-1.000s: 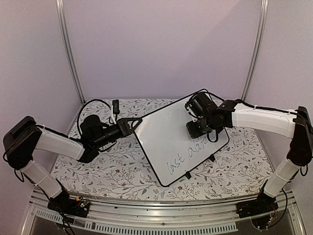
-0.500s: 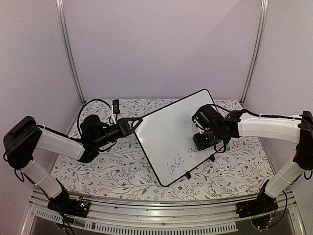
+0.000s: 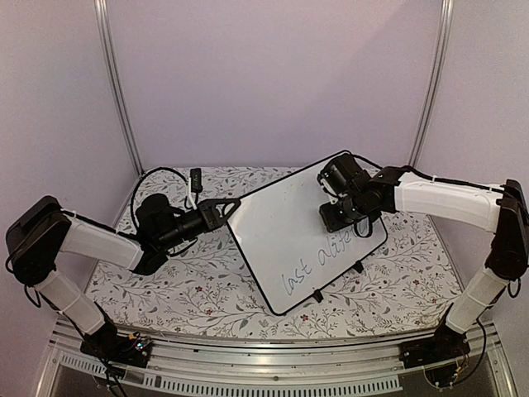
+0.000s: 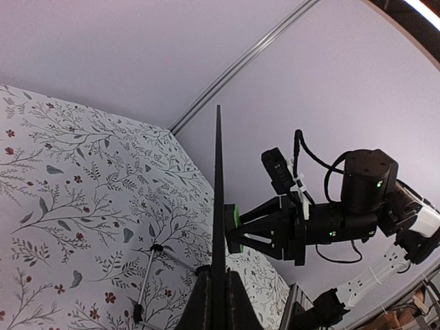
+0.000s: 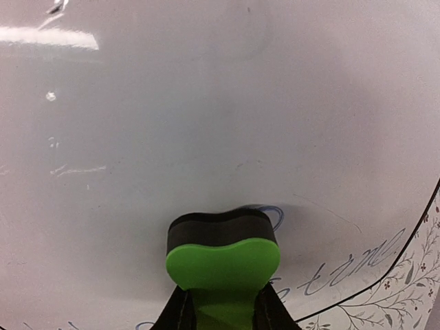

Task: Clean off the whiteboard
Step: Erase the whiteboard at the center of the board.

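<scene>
The whiteboard (image 3: 285,236) stands tilted on the table, with dark handwriting along its lower edge. My left gripper (image 3: 229,205) is shut on the board's left rim; in the left wrist view the board (image 4: 218,206) shows edge-on between my fingers. My right gripper (image 3: 331,217) is shut on a green eraser (image 5: 222,258) with a black felt pad, pressed against the board face (image 5: 206,124) just above the writing. The eraser also shows in the left wrist view (image 4: 234,227).
The table has a floral cloth (image 3: 190,289). A small black camera (image 3: 196,177) and a cable are mounted on my left arm. Metal frame posts (image 3: 116,83) stand at both back corners. The board's wire stand (image 4: 148,275) rests on the cloth.
My right gripper slid the eraser down and right across the board half a second ago, then back up and left to about where it began. The left arm has not moved.
</scene>
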Controlling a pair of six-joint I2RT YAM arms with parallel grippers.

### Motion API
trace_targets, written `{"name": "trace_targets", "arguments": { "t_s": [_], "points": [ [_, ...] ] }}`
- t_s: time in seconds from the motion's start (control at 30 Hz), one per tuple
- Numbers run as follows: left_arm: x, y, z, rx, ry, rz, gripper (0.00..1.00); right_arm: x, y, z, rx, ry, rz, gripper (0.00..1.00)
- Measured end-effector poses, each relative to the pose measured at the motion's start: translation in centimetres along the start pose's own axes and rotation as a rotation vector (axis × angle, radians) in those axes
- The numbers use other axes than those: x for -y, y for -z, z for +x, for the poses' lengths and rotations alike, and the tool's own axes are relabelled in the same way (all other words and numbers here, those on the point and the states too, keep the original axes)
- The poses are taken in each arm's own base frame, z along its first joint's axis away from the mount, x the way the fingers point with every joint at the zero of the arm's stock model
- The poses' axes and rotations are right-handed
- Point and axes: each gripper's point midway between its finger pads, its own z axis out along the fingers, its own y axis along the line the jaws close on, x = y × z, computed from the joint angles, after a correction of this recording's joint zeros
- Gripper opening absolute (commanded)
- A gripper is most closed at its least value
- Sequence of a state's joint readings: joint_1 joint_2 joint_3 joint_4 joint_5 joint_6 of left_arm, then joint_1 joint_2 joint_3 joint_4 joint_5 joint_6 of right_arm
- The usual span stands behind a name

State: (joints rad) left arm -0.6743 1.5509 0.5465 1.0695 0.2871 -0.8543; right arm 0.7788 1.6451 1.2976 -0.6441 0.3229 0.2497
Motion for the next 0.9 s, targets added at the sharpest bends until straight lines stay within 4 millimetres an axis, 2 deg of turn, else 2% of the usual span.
{"name": "trace_targets", "arguments": {
  "t_s": [0.23,0.5,0.73,0.9],
  "points": [
    [-0.1,0.0,0.0,0.000,0.004,-0.004,0.00,0.1,-0.3,0.5,0.011,-0.006,-0.003,0.00],
    [0.1,0.0,0.0,-0.002,0.002,0.003,0.00,1.3,-0.6,4.5,-0.047,-0.027,0.011,0.00],
    [0.1,0.0,0.0,-0.001,0.002,0.004,0.00,1.3,-0.5,4.1,-0.054,-0.023,0.014,0.00],
    [0.0,0.0,0.0,0.001,0.003,0.000,0.00,1.3,-0.5,1.6,-0.029,-0.011,0.019,0.00]
  ]
}}
